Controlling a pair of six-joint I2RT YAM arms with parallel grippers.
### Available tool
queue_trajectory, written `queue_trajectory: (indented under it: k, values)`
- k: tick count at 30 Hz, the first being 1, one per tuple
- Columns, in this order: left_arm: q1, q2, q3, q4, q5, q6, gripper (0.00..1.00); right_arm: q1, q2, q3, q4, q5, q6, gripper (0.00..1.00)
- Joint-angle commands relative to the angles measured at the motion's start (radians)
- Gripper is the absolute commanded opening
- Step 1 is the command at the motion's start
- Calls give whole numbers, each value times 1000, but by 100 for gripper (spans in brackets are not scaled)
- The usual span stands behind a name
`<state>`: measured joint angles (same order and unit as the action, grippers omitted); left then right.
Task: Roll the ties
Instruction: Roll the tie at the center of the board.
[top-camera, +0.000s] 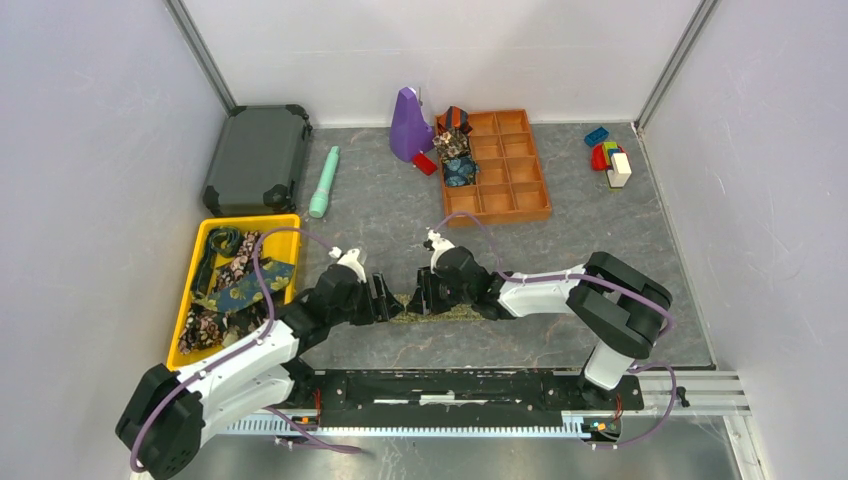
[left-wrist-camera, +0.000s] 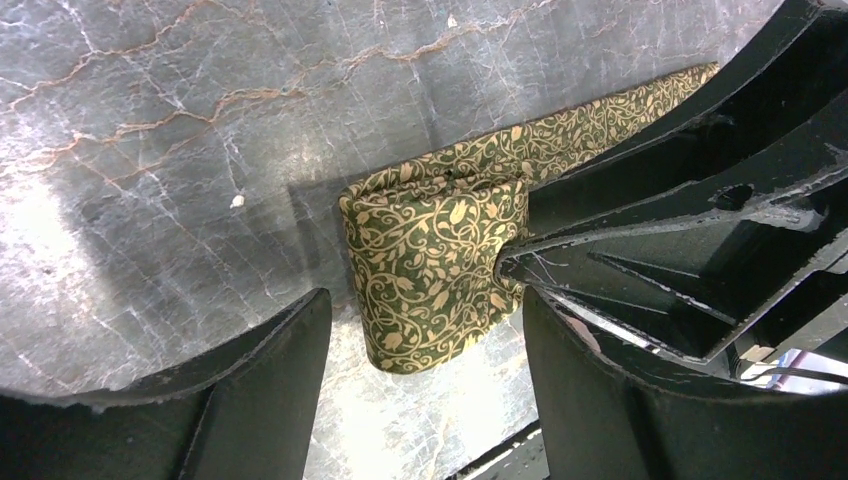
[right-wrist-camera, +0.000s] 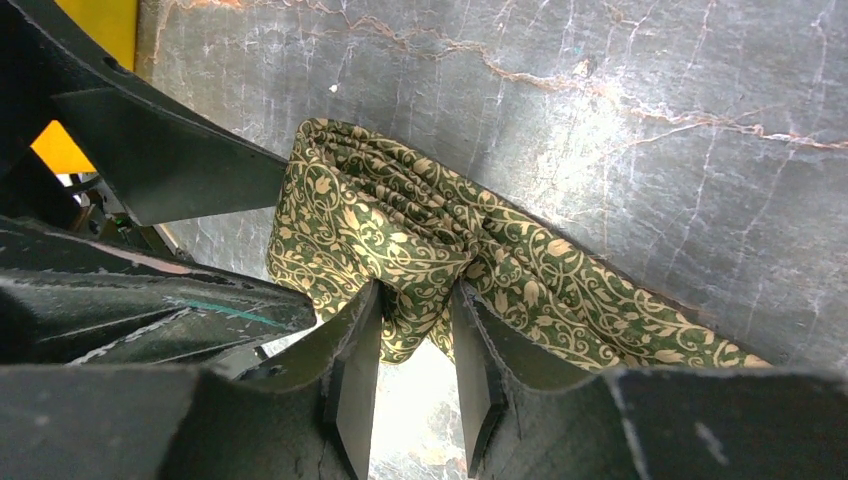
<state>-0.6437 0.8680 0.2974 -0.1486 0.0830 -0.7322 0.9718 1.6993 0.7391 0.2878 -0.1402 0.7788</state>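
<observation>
Right claw (right-wrist-camera: 413, 320) pinching the folded end of the olive tie (right-wrist-camera: 380, 220) on the counter (right-wrist-camera: 650, 120). Left claw (left-wrist-camera: 420, 340) spread wide, one finger on each side of that fold.

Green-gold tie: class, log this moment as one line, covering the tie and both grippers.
tie: end folded over, rest flat on table | right gripper: pinching tie | left gripper: open around fold

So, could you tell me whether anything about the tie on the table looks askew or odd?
Yes: the olive-gold tie is bunched into loose, wrinkled folds where the right gripper pinches it, not a neat coil. The left gripper stands open around its folded end.
</observation>
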Motion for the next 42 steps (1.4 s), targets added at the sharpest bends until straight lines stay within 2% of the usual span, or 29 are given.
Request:
queue_trajectory:
  k: [1, 21, 34, 42]
  values:
    - [18, 22, -32, 129, 68, 24, 75, -12, 30, -39, -37, 22, -36, 36]
    - [54, 88, -106, 336, 169, 10, 60, -30, 49, -60, -13, 2, -40, 33]
    - [66, 171, -134, 419, 189, 15, 58, -41, 63, -58, -9, -8, -42, 33]
    - [67, 208, -134, 437, 191, -1, 40, -45, 63, -58, 5, -12, -39, 33]
